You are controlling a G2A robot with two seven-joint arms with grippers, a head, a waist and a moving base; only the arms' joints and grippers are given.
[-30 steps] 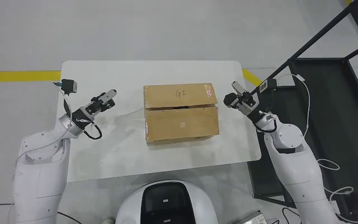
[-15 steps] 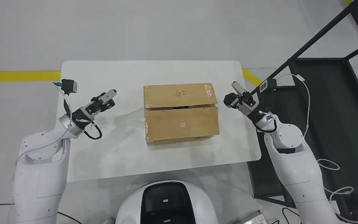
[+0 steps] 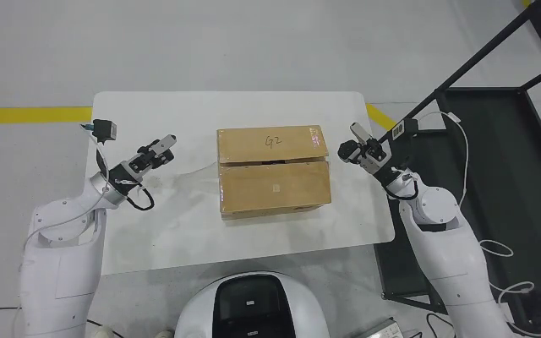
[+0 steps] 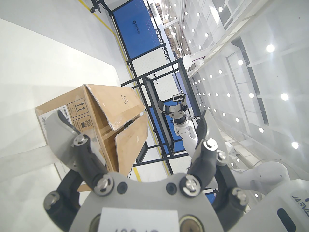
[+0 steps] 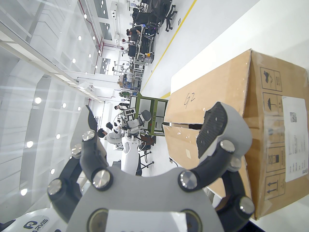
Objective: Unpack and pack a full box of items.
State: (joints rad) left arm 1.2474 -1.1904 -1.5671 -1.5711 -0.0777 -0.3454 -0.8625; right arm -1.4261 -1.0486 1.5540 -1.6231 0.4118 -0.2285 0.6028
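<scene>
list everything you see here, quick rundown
cardboard box: 1, brown, middle of the table, top flaps down, handwritten mark on top
table: 1, white, under the box
rack: 1, black metal, beside the table on the robot's right
floor line: 1, yellow, on the grey floor past the table's far side
left claw: 1, grey and black, open, above the table to the box's left, apart from it
right claw: 1, grey and black, open, to the box's right, apart from it
</scene>
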